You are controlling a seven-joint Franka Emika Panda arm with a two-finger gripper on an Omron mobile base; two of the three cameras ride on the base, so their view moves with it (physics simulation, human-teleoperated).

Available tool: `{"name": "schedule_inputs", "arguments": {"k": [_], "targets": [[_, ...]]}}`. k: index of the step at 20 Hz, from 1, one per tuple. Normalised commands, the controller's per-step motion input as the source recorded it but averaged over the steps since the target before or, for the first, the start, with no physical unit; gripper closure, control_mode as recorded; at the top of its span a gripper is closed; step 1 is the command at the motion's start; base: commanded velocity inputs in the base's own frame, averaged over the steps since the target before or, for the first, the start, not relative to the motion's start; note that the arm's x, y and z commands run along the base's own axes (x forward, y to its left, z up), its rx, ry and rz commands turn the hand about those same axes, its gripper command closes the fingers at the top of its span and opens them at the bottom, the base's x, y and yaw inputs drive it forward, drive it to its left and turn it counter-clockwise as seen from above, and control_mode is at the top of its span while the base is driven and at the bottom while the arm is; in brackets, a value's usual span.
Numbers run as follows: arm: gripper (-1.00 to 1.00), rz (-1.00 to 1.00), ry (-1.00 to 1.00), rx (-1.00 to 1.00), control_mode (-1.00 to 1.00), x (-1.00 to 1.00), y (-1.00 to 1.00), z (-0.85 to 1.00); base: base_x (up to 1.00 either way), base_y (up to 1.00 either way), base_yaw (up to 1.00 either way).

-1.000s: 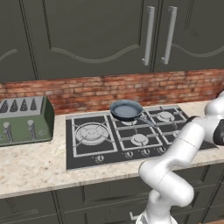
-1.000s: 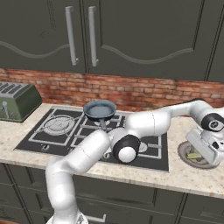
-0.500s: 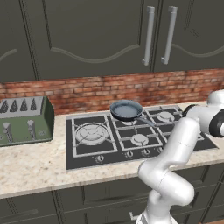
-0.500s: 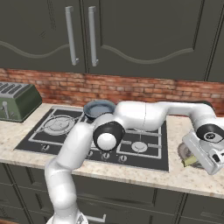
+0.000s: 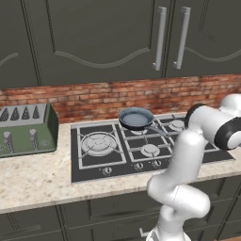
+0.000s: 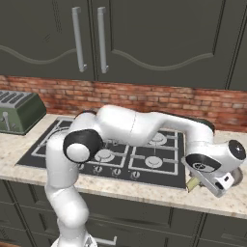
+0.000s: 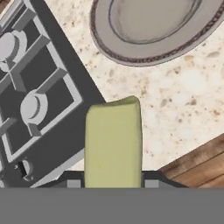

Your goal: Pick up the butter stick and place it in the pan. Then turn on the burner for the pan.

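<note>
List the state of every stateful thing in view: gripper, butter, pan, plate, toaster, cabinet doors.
gripper: shut on the butter stick
butter stick: held, lifted off the counter at the stove's right edge
pan: empty, on a rear burner, handle pointing toward the front right
plate: empty, flat on the counter
toaster: slots empty
cabinet doors: closed
</note>
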Motion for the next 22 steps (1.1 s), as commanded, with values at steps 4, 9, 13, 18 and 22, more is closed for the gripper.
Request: {"name": "schedule_inputs", "arguments": {"k": [4, 9, 13, 18, 22], "targets": [[1.00, 0.02, -0.07, -0.10, -1.00, -0.01, 0.36, 0.62, 0.00, 0.00, 0.00], [1.00, 0.02, -0.05, -0.10, -1.00, -0.13, 0.49, 0.74, 0.00, 0.00, 0.00], [1.00, 0.06, -0.19, -0.12, -1.00, -0.11, 0.71, 0.39, 0.00, 0.00, 0.00], [1.00, 0.11, -0.20, -0.10, -1.00, 0.00, 0.83, 0.14, 0.00, 0.00, 0.00], [1.00, 0.11, -0.13, -0.08, -1.00, 0.00, 0.88, 0.11, 0.00, 0.00, 0.00]]}}
